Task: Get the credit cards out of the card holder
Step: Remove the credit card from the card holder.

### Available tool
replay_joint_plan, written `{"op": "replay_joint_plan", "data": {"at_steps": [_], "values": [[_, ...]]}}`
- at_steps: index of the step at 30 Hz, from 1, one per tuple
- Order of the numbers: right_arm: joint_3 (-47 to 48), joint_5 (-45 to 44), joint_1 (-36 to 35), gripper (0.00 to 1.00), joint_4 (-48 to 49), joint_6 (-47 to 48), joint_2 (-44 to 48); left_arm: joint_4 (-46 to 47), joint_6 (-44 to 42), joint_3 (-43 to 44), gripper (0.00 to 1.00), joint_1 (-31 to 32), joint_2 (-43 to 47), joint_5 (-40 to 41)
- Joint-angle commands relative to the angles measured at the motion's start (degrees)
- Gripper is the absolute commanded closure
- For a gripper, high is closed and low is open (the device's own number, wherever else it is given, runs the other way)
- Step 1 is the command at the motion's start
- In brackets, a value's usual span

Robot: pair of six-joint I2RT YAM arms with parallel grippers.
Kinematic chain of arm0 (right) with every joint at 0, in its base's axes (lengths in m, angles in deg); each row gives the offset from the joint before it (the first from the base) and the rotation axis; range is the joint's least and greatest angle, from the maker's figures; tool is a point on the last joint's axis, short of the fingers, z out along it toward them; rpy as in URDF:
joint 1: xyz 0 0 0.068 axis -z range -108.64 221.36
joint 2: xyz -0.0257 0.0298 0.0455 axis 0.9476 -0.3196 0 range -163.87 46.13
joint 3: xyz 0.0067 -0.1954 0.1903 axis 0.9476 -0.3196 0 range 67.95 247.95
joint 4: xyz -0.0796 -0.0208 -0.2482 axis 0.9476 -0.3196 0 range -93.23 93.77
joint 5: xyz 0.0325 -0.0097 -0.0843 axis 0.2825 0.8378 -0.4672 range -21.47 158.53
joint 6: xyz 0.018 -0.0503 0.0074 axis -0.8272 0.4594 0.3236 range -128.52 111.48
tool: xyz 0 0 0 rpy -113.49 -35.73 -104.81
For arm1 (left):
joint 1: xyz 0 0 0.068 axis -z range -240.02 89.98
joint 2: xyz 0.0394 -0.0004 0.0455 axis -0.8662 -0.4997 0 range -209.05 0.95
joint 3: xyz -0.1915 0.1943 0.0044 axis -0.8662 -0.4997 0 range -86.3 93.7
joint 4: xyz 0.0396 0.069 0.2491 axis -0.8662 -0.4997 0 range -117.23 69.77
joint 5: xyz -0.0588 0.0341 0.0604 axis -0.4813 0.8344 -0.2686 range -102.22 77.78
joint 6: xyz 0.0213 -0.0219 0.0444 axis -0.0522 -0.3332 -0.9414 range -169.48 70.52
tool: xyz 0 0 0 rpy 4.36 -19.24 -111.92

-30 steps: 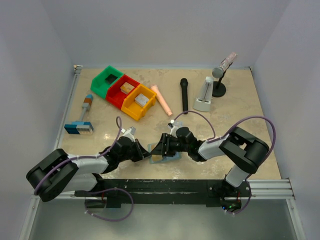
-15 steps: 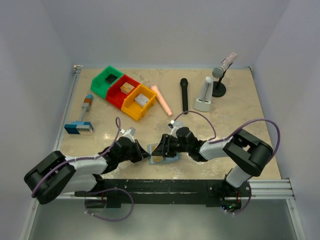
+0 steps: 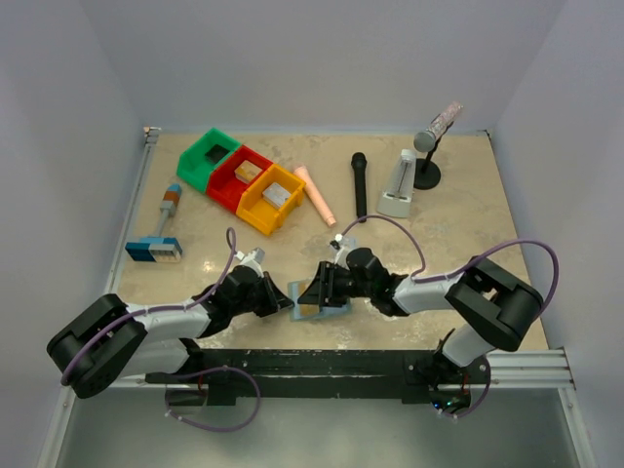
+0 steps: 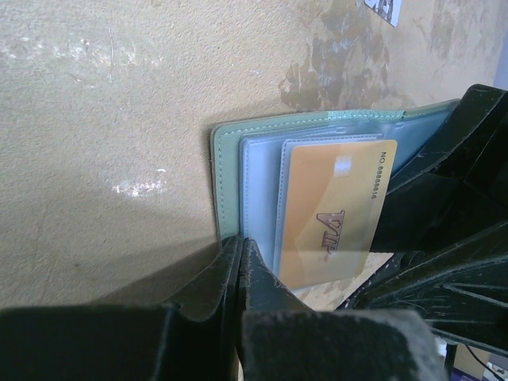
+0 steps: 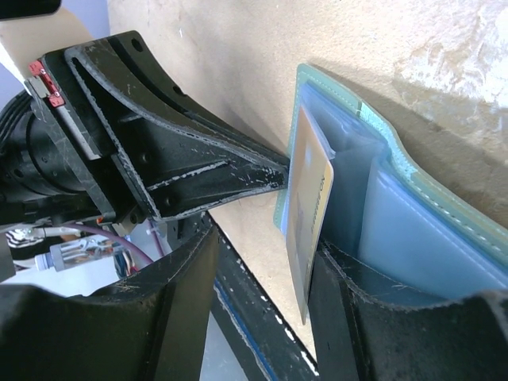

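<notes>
The pale teal card holder (image 3: 330, 304) lies open near the table's front edge, between the two grippers. In the left wrist view my left gripper (image 4: 238, 244) is shut on the near edge of the card holder (image 4: 230, 151). A golden-tan card (image 4: 333, 210) marked VIP sticks partway out of an inner pocket. In the right wrist view my right gripper (image 5: 262, 254) is open, its jaws either side of the golden card (image 5: 311, 202), which rests against the right finger; the card holder (image 5: 413, 226) lies beyond. No silvery-grey card shows.
Green (image 3: 213, 156), red (image 3: 242, 175) and orange (image 3: 273, 198) bins stand at the back left. A pink cylinder (image 3: 315, 194), a black microphone (image 3: 359, 183), a white stand (image 3: 398, 185) and a blue-and-white block (image 3: 154, 250) lie around. The black front rail (image 3: 331, 361) is close in front of the holder.
The right arm's elbow has swung out to the right and the right gripper has edged right over the holder. The left gripper stays put on the holder.
</notes>
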Motion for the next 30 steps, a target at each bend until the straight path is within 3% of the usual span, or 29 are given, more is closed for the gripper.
{"op": "replay_joint_plan", "data": {"at_steps": [1, 30], "values": [[-1.03, -1.1, 0.08, 0.5, 0.51, 1.35, 2.18, -7.53, -1.18, -0.66, 1.0, 0.33, -1.72, 3.85], [-4.46, -3.65, 1.39, 0.53, -4.94, 3.46, 10.61, -6.56, -0.03, -2.59, 1.0, 0.41, -1.19, 4.29]]}}
